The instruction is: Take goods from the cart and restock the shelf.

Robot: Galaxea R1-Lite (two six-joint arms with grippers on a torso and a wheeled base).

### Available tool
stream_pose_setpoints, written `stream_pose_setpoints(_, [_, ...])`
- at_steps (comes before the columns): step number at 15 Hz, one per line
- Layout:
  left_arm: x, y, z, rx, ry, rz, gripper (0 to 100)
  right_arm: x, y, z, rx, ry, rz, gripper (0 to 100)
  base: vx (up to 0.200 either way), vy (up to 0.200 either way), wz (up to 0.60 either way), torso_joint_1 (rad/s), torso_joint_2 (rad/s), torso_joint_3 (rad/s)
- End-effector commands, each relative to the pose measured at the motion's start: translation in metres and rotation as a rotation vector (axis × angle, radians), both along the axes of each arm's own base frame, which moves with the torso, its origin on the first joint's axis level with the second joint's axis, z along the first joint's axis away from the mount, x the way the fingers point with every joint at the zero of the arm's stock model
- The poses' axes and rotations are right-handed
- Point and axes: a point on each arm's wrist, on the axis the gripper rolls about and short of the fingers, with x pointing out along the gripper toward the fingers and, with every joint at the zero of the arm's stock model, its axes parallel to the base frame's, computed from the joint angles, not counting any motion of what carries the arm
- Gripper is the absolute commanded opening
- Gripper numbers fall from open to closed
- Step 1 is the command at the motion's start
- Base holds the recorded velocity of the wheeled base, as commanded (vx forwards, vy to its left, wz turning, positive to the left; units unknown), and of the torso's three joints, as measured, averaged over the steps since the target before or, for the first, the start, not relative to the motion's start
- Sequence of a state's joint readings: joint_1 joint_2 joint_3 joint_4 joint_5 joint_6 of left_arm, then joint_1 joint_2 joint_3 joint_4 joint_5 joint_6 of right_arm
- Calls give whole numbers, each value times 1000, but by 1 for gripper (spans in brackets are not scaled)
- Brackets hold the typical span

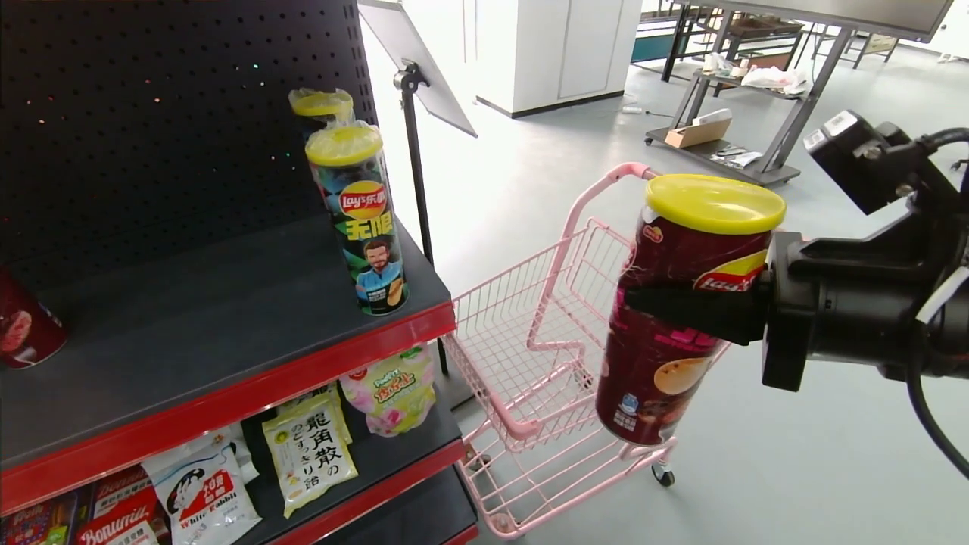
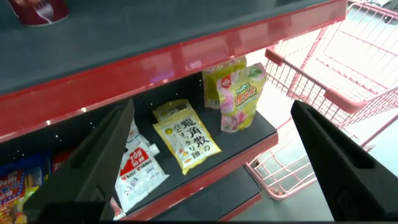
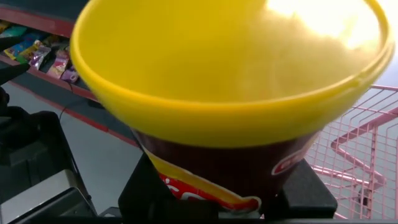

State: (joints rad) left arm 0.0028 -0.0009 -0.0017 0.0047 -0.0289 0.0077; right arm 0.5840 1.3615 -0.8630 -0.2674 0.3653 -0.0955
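Right gripper (image 1: 681, 310): clamped around the dark-red chip can (image 1: 666, 363), upright, lifted at the pink cart's (image 1: 530, 318) right side.
Left gripper (image 2: 211, 109): fingers spread, empty, left of the cart.
Black chip can (image 1: 359, 227): on the shelf (image 1: 227, 318), left of the cart.

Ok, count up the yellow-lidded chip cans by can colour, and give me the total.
Dark red can, held in the right gripper: 1
Black-and-green can, on the top shelf: 1
Can behind it, body colour hidden: 1
Total: 3
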Motion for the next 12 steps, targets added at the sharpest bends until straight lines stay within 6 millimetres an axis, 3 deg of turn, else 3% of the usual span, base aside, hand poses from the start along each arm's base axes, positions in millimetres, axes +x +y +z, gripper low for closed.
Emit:
stream_pose_setpoints(1, [0, 0, 0, 0, 2, 0, 100, -1, 0, -5, -11, 12, 1, 0, 0, 0, 0, 71, -232, -115])
stream_pose_setpoints(4, [0, 0, 0, 0, 2, 0, 100, -1, 0, -4, -9, 8, -1, 0, 0, 0, 0, 11, -22, -15])
stream_pose_setpoints(12, [0, 0, 0, -2, 3, 0, 100, -2, -2, -3, -11, 1, -18, 0, -200, 0, 0, 5, 1, -1])
